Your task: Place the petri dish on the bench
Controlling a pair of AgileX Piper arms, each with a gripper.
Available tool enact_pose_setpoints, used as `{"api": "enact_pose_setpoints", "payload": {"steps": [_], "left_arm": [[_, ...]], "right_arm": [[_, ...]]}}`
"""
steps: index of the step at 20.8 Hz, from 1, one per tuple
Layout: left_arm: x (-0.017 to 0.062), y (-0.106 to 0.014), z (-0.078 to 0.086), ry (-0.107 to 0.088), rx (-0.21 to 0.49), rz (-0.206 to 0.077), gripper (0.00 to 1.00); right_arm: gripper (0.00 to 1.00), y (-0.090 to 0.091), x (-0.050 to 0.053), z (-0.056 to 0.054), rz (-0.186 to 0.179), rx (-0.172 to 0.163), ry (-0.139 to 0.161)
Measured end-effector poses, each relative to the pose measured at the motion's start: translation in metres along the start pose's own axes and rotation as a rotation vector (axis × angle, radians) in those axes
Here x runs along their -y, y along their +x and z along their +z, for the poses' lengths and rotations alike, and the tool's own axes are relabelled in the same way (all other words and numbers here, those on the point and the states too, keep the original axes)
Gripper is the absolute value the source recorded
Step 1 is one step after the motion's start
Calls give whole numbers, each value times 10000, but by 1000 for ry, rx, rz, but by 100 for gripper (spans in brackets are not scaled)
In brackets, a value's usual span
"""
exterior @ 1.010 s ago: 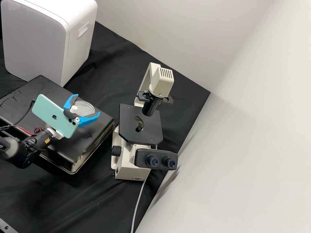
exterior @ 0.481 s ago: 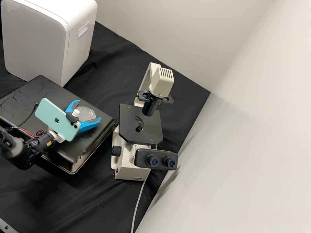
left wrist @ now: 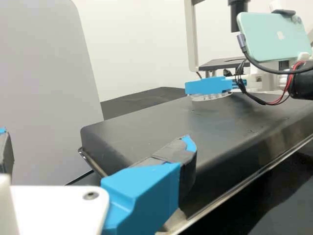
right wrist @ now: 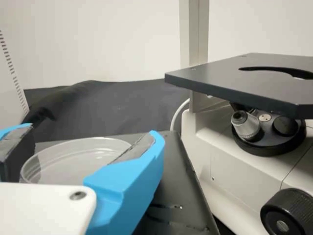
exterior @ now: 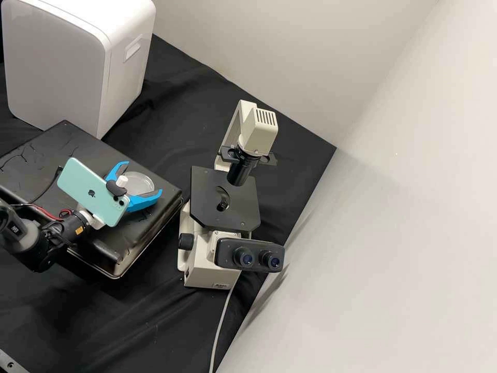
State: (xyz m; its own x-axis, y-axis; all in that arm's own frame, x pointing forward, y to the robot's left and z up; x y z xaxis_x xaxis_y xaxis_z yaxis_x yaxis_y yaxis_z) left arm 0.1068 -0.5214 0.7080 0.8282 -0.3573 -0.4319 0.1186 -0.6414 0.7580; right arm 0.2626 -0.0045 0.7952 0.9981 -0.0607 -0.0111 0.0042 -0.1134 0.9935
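A clear petri dish (exterior: 139,180) rests on the right end of a low black case (exterior: 46,150). My right gripper (exterior: 140,178) is shut on the dish, one blue finger on each side. The right wrist view shows the dish (right wrist: 73,154) held between these fingers, with the right gripper (right wrist: 88,134) low over the case top. My left gripper (left wrist: 95,142) is open at the case's opposite end, level with its edge, with nothing between its fingers. From there the dish (left wrist: 210,96) appears far off under a blue finger of the other arm.
A microscope (exterior: 222,223) stands just right of the case, its black stage (right wrist: 244,81) close to the dish. A white cabinet (exterior: 72,57) stands behind the case. Black cloth covers the bench (exterior: 171,103), which is bare behind and in front of the case.
My right gripper came down with the petri dish until it sat on the case top, then stayed nearly still over the last half second.
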Motion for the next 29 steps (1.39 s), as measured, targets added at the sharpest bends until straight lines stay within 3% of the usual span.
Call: {"api": "enact_pose_setpoints", "payload": {"steps": [25,29], "left_arm": [[1,-2,6,0,4,-1,100],[4,-8,23,1,15,-2,100]], "right_arm": [[100,29,-34,31,12,14,-10],[100,19,-7,18,29,31,-22]]}}
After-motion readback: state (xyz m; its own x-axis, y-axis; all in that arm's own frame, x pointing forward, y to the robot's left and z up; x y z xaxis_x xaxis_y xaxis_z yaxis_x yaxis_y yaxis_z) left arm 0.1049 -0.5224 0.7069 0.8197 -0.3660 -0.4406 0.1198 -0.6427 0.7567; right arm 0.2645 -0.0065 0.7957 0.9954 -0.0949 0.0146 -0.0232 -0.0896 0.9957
